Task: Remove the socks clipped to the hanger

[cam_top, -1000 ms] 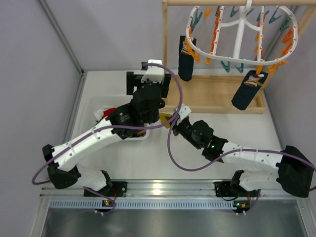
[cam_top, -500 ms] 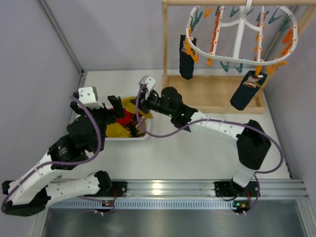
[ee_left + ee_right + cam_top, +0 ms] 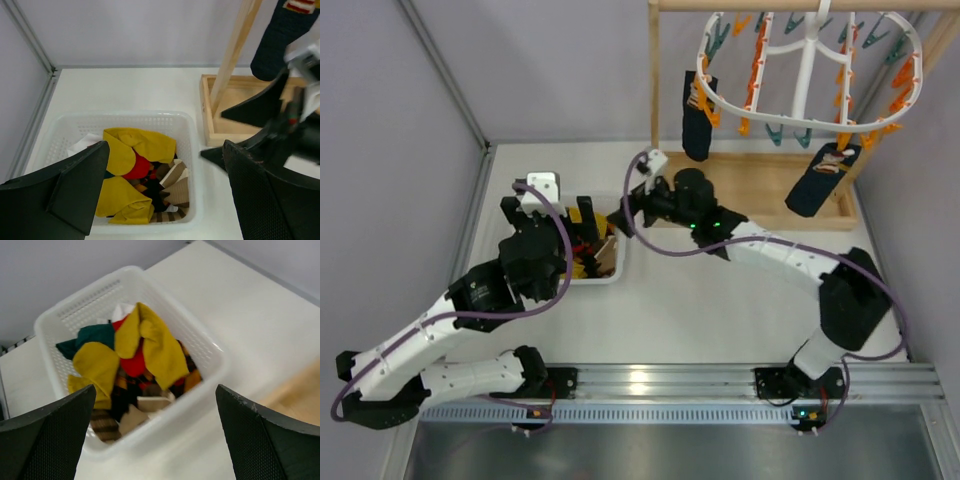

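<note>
- Hanger [image 3: 807,60] hangs from the wooden rack [image 3: 654,70]. Patterned navy sock [image 3: 698,118] is clipped at its left side and patterned navy sock [image 3: 825,180] at its right.
- Mustard yellow sock [image 3: 155,350] lies on top of the mixed pile in the white basket [image 3: 125,277]. Judged: one of three off, two left.
- Right gripper [image 3: 155,390]: jaws spread wide with nothing between them, poised over the basket's right edge. The arm is stretched leftward across the table.
- Left gripper [image 3: 165,147]: jaws wide and empty, above the basket's near side. The arm is bent, reaching in from the near left.
</note>
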Robot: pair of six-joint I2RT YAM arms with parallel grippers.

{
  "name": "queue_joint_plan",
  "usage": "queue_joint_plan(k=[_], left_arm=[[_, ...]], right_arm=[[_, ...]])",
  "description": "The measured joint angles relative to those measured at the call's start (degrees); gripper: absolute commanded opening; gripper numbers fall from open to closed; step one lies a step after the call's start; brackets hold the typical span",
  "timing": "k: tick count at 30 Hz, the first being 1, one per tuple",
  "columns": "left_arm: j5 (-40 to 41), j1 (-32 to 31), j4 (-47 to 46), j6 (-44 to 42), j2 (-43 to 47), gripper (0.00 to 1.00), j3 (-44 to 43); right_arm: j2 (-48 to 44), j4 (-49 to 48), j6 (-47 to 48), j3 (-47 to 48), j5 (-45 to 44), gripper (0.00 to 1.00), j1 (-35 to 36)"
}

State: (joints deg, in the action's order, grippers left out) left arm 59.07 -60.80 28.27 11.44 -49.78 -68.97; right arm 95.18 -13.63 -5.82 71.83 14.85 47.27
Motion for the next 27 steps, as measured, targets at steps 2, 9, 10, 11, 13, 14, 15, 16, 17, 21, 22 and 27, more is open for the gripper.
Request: queue_joint_plan(k=[2, 9, 10, 11, 13, 14, 15, 16, 17, 21, 22, 27], left_arm=[[-1.92, 0.00, 0.04, 0.50, -0.63, 0.98, 0.00], [-11.78, 0.00, 0.00, 2.64, -3.98, 0.98, 0.00], [-13.68, 0.00, 0.02, 3.06, -4.79, 0.98, 0.02], [-15.63, 0.00, 0.00, 3.50, -5.40, 0.98, 0.20], [-19.19, 0.00, 0.02, 4.07, -6.12, 0.98, 1.09], [-20.37, 0.00, 0.02, 4.31, -6.14, 0.98, 1.64], [-21.57, 0.00, 0.13, 4.63, -6.14, 0.98, 2.25], [-22.73, 0.00, 0.26, 4.96, -6.12, 0.98, 2.75], [-23.71, 0.00, 0.57, 5.16, -6.12, 0.98, 3.08], [-25.88, 0.00, 2.89, 5.68, -5.97, 0.98, 3.26], [-26.10, 0.00, 3.39, 5.77, -5.86, 0.98, 3.28], [-27.36, 0.00, 5.64, 5.84, -5.29, 0.98, 4.11]], right_arm=[[-6.95, 1.79, -0.85, -4.87, -1.11, 0.99, -4.42], [-33.70, 14.64, -0.81, -16.44, -15.87, 0.99, -13.25], [-36.26, 15.63, -0.72, -17.99, -17.94, 0.99, -13.42], [-39.06, 17.20, -0.74, -19.80, -20.28, 0.99, -13.79], [-42.99, 20.87, -1.79, -22.51, -24.24, 0.99, -16.11], [-44.24, 22.36, -2.49, -23.61, -25.51, 0.99, -18.23], [-45.24, 23.30, -3.72, -24.94, -27.15, 1.00, -20.46], [-46.14, 24.11, -4.81, -26.25, -28.59, 0.99, -22.77], [-47.01, 25.03, -5.90, -27.63, -30.14, 0.99, -24.96], [-51.69, 25.70, -10.56, -34.84, -36.37, 0.99, -32.70], [-52.89, 25.18, -11.23, -36.46, -37.20, 0.99, -34.47], [-54.84, 21.79, -11.65, -40.72, -38.12, 0.99, -41.57]])
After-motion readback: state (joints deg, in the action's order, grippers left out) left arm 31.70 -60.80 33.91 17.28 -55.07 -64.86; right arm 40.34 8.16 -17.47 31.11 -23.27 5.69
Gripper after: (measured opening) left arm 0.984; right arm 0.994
